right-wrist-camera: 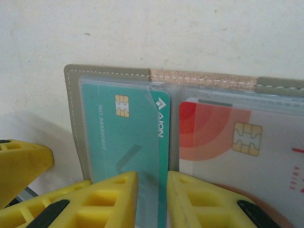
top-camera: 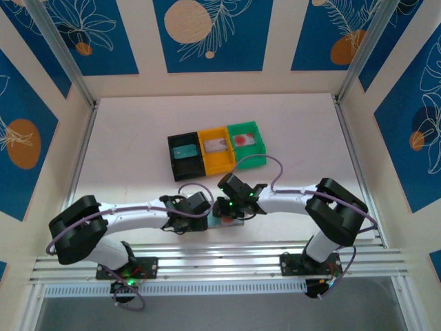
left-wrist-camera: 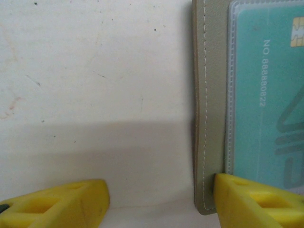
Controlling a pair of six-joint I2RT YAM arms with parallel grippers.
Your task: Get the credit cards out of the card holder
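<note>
Right gripper [right-wrist-camera: 152, 178], fingers narrowly apart, is at the edge of the teal credit card [right-wrist-camera: 123, 142] beside the fold of the open card holder [right-wrist-camera: 73, 118] on the table [right-wrist-camera: 142, 33]; pinch unclear. Left gripper [left-wrist-camera: 161, 190], spread wide, touches its outer edge.

Lab enclosure, aluminium frame [top-camera: 65, 58], printed wall panels [top-camera: 213, 34]

In the lower half of the overhead frame, the left arm [top-camera: 134, 212] and right arm [top-camera: 286, 200] are built of white tubes and bulky black joints. Purple-grey cables [top-camera: 265, 157] are looped along them. Yellow fingers [left-wrist-camera: 57, 204] are moulded with hollow cells.
</note>
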